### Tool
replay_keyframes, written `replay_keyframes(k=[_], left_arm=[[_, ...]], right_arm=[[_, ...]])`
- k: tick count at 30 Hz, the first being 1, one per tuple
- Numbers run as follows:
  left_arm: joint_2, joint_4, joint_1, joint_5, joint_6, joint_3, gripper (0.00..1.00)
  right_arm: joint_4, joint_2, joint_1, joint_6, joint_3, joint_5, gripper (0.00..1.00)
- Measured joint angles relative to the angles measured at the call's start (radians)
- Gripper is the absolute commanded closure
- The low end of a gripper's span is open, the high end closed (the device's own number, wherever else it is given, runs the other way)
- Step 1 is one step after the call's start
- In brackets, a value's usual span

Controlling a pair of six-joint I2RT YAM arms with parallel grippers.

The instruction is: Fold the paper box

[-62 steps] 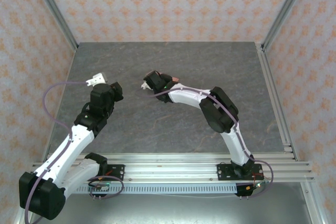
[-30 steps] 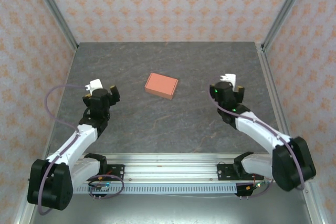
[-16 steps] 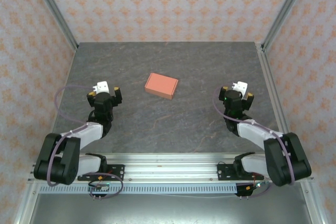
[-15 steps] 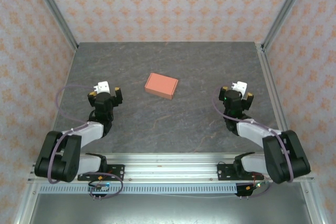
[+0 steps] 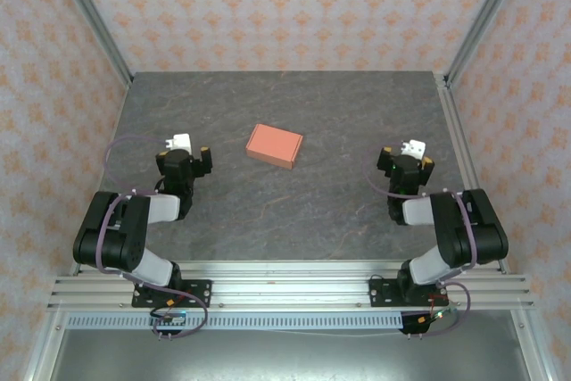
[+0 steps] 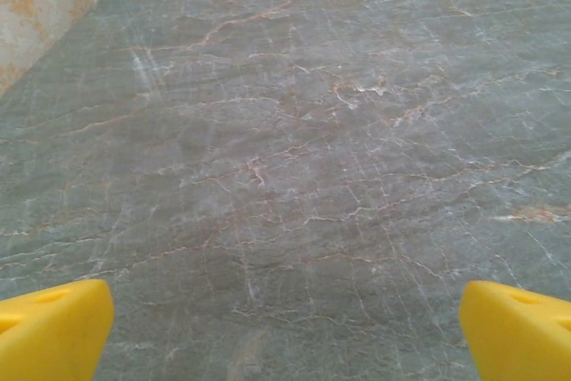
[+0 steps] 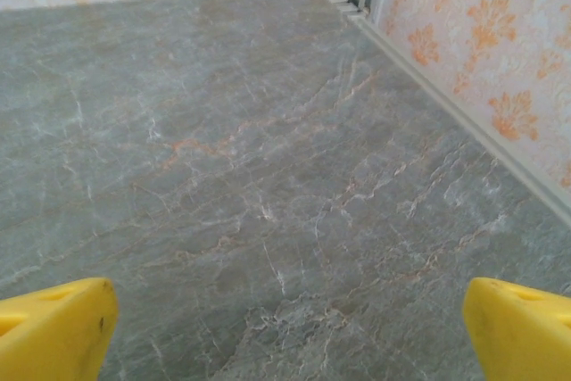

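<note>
The paper box (image 5: 275, 145) lies as a small shallow closed salmon-orange rectangle on the grey table, at the middle of the top view, untouched. My left gripper (image 5: 183, 157) rests folded back at the left, well apart from the box. It is open: its yellow fingertips (image 6: 53, 327) stand wide apart over bare table. My right gripper (image 5: 406, 163) sits folded back at the right, also far from the box. It too is open, and its yellow fingertips (image 7: 517, 327) have nothing between them.
The grey marble-pattern table (image 5: 294, 211) is walled by patterned panels with metal corner posts (image 5: 482, 15). A metal rail (image 5: 464, 167) runs along the right edge, seen close in the right wrist view as the rail (image 7: 446, 104). The arms' bases stand on the front rail (image 5: 285, 287).
Both arms have drawn back from the centre and folded down near their bases. The box was released about two seconds ago and has lain still since.
</note>
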Motion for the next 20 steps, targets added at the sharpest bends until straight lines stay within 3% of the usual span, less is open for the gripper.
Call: replay_keyframes(k=[7,20], left_arm=[[0.000,0.000,0.000,0.006,0.000,0.000,0.00],[0.000,0.000,0.000,0.006,0.002,0.000,0.00]], right_arm=[[-0.033,0.005,-0.055,0.030,0.040,-0.126,0.01],[-0.043,0.005,-0.055,0.037,0.040,-0.160,0.01]])
